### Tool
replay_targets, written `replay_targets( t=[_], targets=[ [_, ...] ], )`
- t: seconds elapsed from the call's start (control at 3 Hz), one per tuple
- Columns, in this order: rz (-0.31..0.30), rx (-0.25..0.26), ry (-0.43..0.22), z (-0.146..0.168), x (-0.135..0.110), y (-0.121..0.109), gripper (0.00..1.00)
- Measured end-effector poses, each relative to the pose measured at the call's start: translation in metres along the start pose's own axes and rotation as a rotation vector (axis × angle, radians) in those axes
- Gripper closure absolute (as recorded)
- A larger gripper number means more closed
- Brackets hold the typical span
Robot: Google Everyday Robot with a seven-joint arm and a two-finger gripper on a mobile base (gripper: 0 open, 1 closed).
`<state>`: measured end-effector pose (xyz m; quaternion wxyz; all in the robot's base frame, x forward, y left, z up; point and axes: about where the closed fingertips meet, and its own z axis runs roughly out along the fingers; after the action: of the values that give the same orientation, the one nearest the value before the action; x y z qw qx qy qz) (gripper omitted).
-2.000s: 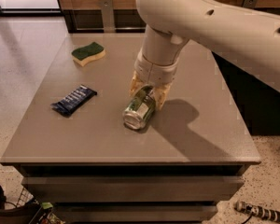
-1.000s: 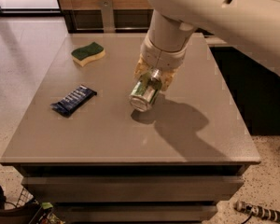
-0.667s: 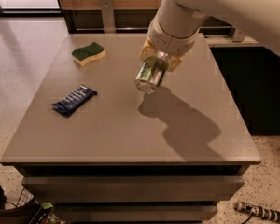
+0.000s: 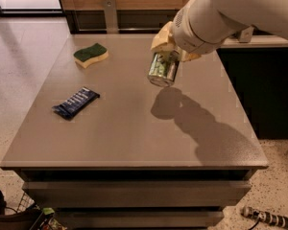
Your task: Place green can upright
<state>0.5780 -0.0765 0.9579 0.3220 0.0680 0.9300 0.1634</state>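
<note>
The green can (image 4: 162,70) is a shiny green and silver drinks can. It hangs tilted in the air above the grey table (image 4: 134,128), its silver end facing down and toward the camera. My gripper (image 4: 172,49) is shut on the can's upper part, its yellowish fingers (image 4: 160,40) on either side. The white arm comes in from the upper right. The can's shadow lies on the table just below it.
A green-and-yellow sponge (image 4: 90,54) lies at the table's back left. A dark blue snack packet (image 4: 76,102) lies at the left middle. The table's front edge is near the bottom. A dark cabinet stands to the right.
The gripper has lifted the can off the table and carried it up and to the right. The can hangs higher and more upright than before.
</note>
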Motion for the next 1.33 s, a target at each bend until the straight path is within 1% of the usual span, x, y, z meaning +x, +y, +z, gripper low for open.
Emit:
replay_targets(
  t=[0.33,0.67,1.0,1.33],
  targets=[
    [-0.001,-0.186,-0.1,-0.007,-0.005,-0.003,1.0],
    [0.024,-0.372,-0.223,-0.022,-0.026,0.013,1.0],
    [-0.066,-0.443,-0.257,-0.028,-0.029,0.025,1.0],
    [-0.174,-0.447,-0.281,-0.031,-0.027,0.034,1.0]
  ],
)
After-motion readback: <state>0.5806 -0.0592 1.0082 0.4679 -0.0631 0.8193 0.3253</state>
